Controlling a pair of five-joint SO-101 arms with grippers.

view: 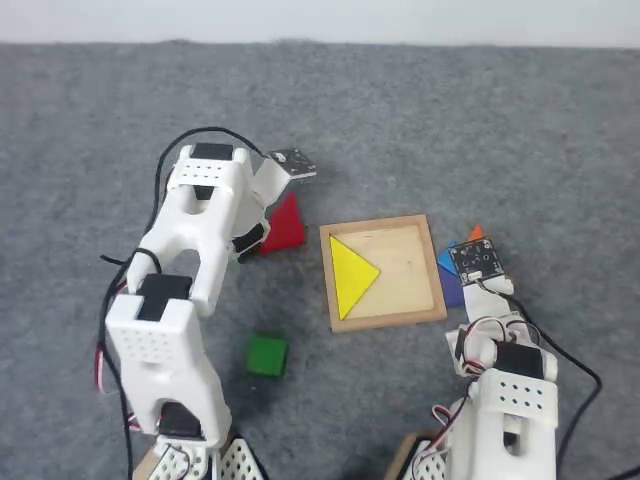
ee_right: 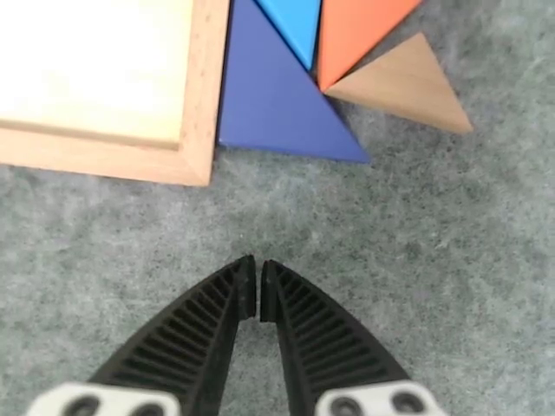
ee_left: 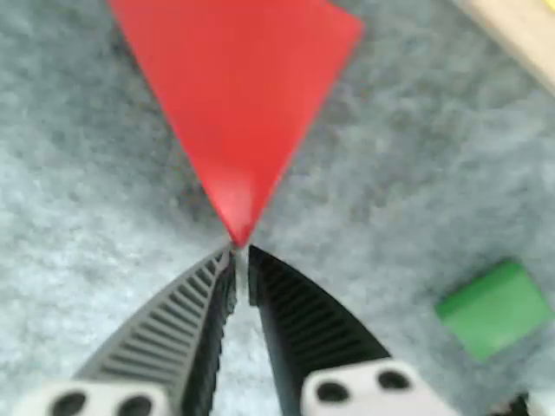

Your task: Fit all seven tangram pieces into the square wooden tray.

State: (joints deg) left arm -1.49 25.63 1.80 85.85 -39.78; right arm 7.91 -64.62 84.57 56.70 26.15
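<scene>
The square wooden tray (view: 375, 224) lies flat near the middle of the grey carpeted table (view: 450, 120), and the only piece inside it is a large yellow triangle (view: 350, 272), set flat against the tray's wall on my left arm's side. The other pieces lie outside on the table. A flat red triangle (ee_left: 234, 95) lies just beside that same side of the tray, and a green square block (view: 266, 355) sits apart from it, nearer my base. Against the opposite outer wall a dark blue triangle (ee_right: 273, 108) touches the tray's rim (ee_right: 195, 104), with a light blue piece (ee_right: 295, 22), an orange triangle (ee_right: 360, 30) and a tan wooden triangle (ee_right: 403, 87) packed close beside it. My left end effector (ee_left: 240, 251) is closed to a thin slit and holds nothing — its tips sit right at the red triangle's nearest corner. My right end effector (ee_right: 257, 263) is likewise closed and holds nothing — it hangs over bare table, just short of the dark blue triangle and the tray's corner.
</scene>
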